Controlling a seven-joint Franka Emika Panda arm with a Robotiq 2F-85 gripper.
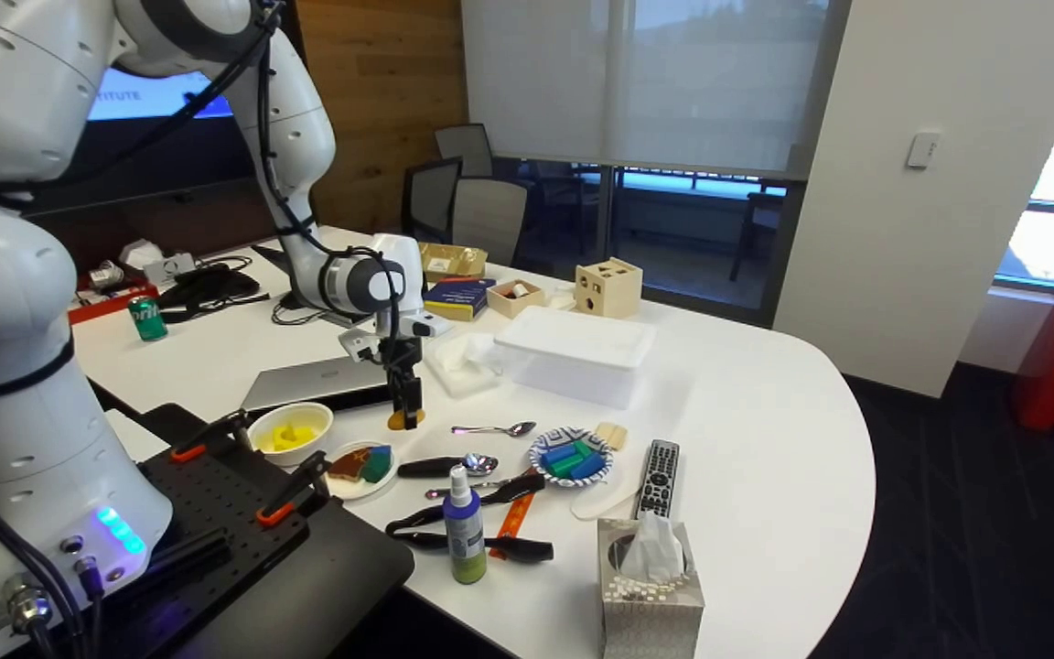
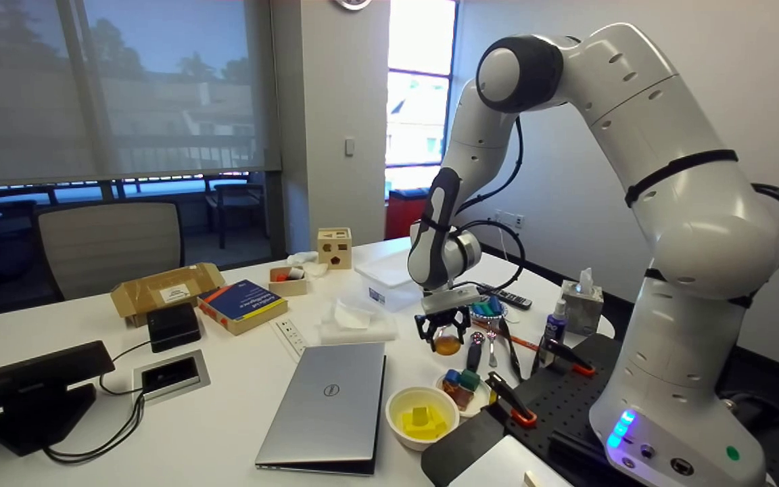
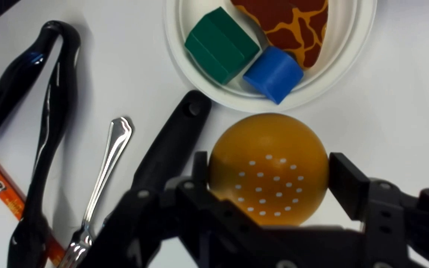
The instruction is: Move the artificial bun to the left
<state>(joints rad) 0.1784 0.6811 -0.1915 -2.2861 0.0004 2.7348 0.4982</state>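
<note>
Orange bun (image 3: 268,169): gripped at both sides
Black gripper (image 2: 447,339): clamped on the bun
White plate (image 3: 331,78): near the bun, with green block (image 3: 222,45) and blue block (image 3: 274,74)

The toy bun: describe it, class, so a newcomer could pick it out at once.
Follow the big robot arm over the white table down to its claw. Gripped there is the toy bun. Unlike the green block and blue block on the nearby plate, it is rounded, orange and dotted with pale specks.
</note>
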